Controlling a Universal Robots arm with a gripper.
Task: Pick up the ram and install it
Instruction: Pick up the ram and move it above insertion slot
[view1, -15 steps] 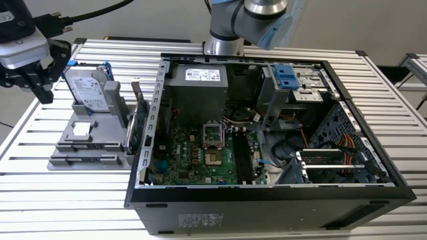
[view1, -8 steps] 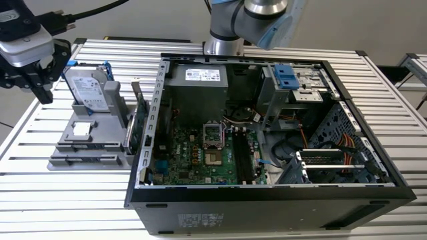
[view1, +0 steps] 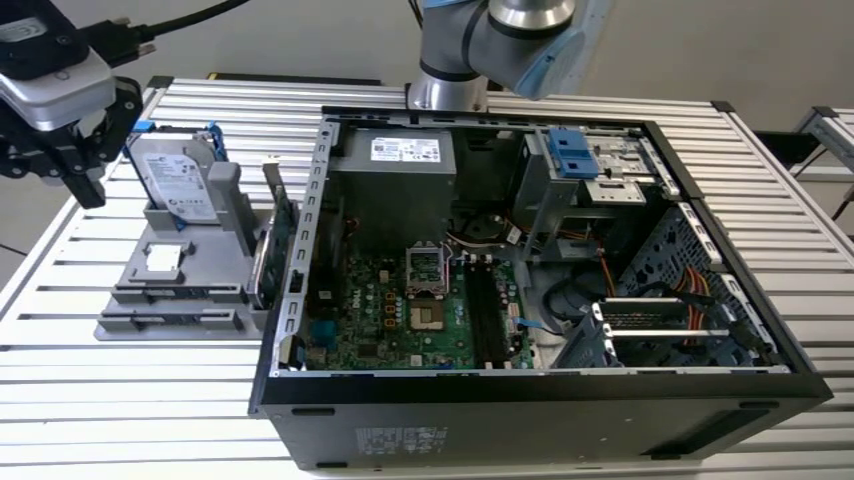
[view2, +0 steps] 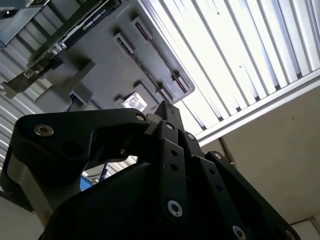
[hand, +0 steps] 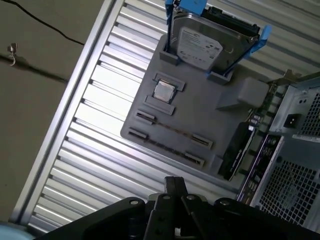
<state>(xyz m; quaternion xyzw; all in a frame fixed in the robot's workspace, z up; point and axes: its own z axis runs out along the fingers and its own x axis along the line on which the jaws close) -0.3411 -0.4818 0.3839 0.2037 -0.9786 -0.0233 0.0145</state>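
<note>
The black tool (view1: 83, 190) is hanging over the ribbed metal counter (view1: 134, 420) with its fingers pressed together, holding nothing. The slim dark ram stick (hand: 171, 130) is standing on its edge in the flat grey plastic tray (hand: 210, 117), well apart from the tool.

Exterior view: in front of the open computer case, looking down at a slant, with the parts tray (view1: 187, 305) at the left. Both wrist views: nearer above the same tray, looking past the gripper (hand: 175, 184) onto it.
</note>
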